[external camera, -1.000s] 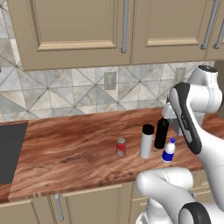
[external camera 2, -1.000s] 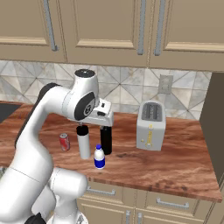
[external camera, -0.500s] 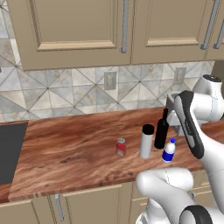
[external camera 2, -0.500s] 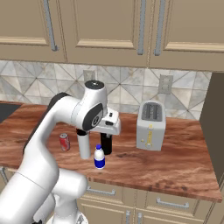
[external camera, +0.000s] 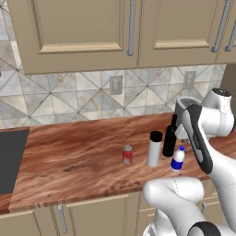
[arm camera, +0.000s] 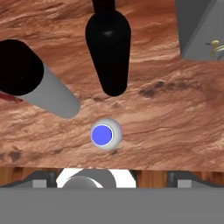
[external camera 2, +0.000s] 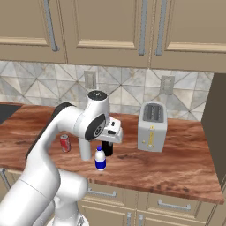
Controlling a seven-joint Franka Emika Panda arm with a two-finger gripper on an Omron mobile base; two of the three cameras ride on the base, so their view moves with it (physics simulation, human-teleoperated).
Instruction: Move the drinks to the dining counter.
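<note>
Above the blue bottle (arm camera: 104, 134) hangs the gripper (external camera 2: 115, 133), its fingers spread wide with nothing between them, looking straight down on the bottle's cap. The blue bottle (external camera 2: 100, 159) stands upright on the wooden worktop (external camera: 78, 161), near its front edge, apart from everything else.

Just behind the blue bottle (external camera: 178, 158) stands the black bottle (external camera: 170, 138), upright, partly hidden by the arm in the right base view (external camera 2: 107, 148). From above, the black bottle (arm camera: 108, 48) shows as a dark tapering shape.

Beside the blue bottle, toward the cooktop (external camera: 10, 159), is the grey cylinder (external camera: 154, 149) with its black cap, close to the black bottle but not touching it (arm camera: 41, 85); the arm covers its top in the right base view (external camera 2: 85, 151).

Further from the blue bottle on that same side sits the can (external camera: 127, 155), red, upright and by itself (external camera 2: 65, 143).

On the blue bottle's other side, well apart, stands a toaster (external camera 2: 151, 127), set back toward the tiled wall (external camera: 83, 94).
</note>
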